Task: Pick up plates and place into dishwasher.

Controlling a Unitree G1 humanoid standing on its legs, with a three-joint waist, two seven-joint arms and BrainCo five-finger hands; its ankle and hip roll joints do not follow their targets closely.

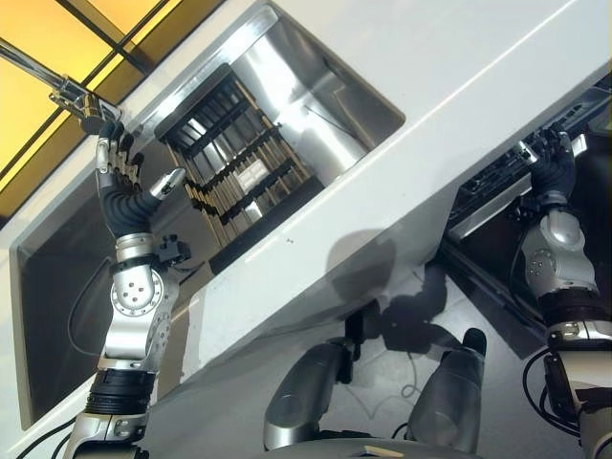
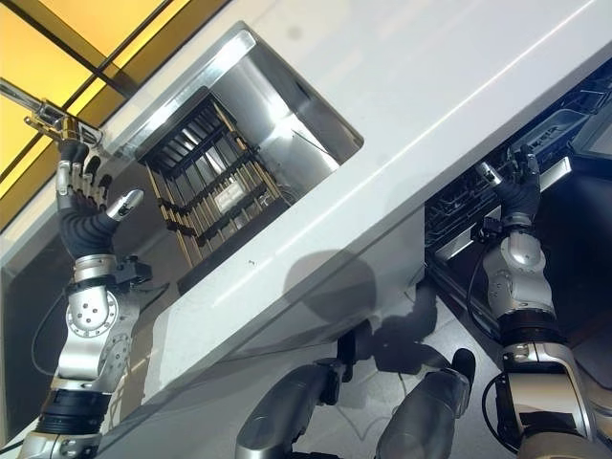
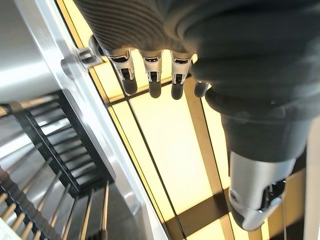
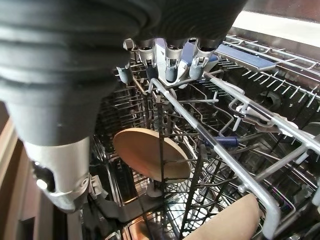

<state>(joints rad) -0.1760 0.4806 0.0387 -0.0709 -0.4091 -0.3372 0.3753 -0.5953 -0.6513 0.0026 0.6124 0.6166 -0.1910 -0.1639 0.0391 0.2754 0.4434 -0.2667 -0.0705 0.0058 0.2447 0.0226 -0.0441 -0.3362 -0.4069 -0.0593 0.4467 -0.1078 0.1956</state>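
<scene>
The right hand point(image 4: 170, 62) reaches into the dishwasher point(image 1: 497, 182), and its fingers point(image 4: 171, 70) are spread open by the front rail of the upper rack point(image 4: 220, 150); nothing is in its grasp. Most of the palm is hidden under the dark cover, and in the eye views the fingers are largely lost among the rack wires. Below the rail, two tan plates show in the lower rack. One plate point(image 4: 150, 155) stands on edge between the tines, its face mostly clear but crossed by a dark wire. The second plate point(image 4: 230, 220) is cut off at the frame's edge, so only part of its rim and face can be made out. Whether more plates sit deeper in the rack cannot be told through the wires.

The left hand point(image 1: 120, 177) is raised beside the sink point(image 1: 316, 96), well apart from the dishwasher, with fingers straight and the thumb spread to the side, holding nothing. Its fingertips point(image 3: 152, 87) lie just beside the faucet point(image 1: 67, 91), and contact cannot be judged. The faucet is cut off by the frame, with only its metal end and part of the pipe showing.

In the sink sits one dark drying rack point(image 1: 234, 158) with pale pegs; its lower end is hidden behind the white counter point(image 1: 459, 86). No plate can be made out on it. The counter runs between sink and dishwasher, and its front edge covers most of the dishwasher's opening.
</scene>
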